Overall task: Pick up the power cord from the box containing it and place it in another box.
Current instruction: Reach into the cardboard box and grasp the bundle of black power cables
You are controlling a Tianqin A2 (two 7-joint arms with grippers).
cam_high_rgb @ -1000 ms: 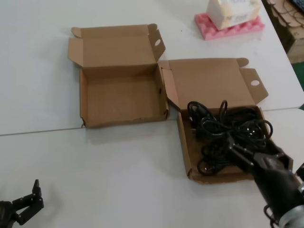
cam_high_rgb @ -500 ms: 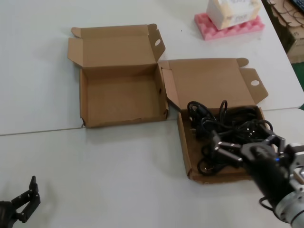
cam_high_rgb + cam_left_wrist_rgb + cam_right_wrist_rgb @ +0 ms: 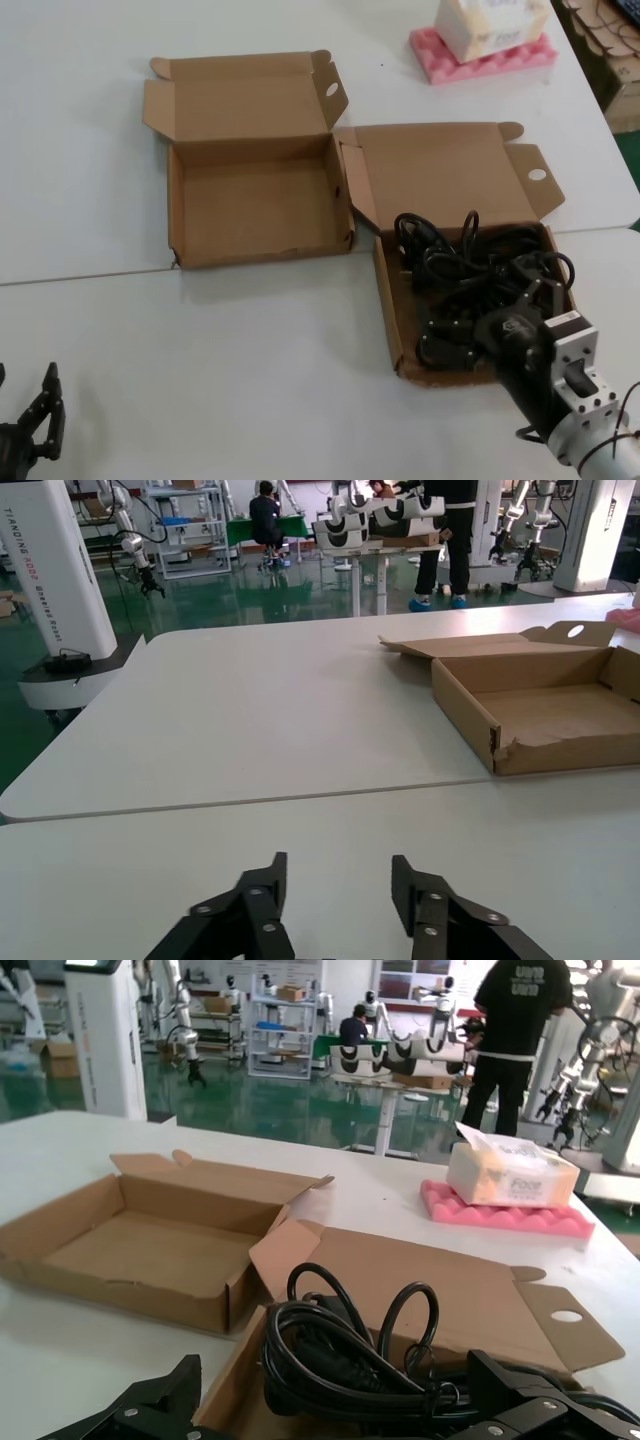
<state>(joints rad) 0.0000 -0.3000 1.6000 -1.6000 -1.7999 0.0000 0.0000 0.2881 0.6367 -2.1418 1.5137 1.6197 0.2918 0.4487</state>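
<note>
On white table [image 3: 250,330], two open boxes, workshop beyond.

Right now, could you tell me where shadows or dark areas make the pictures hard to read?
Head view: even light, soft shadows inside the empty box; the black power cord merges with the dark right gripper. Right wrist view: the cord is a dark mass. Left wrist view: left gripper fingers crisp, hall behind glossy.
</note>
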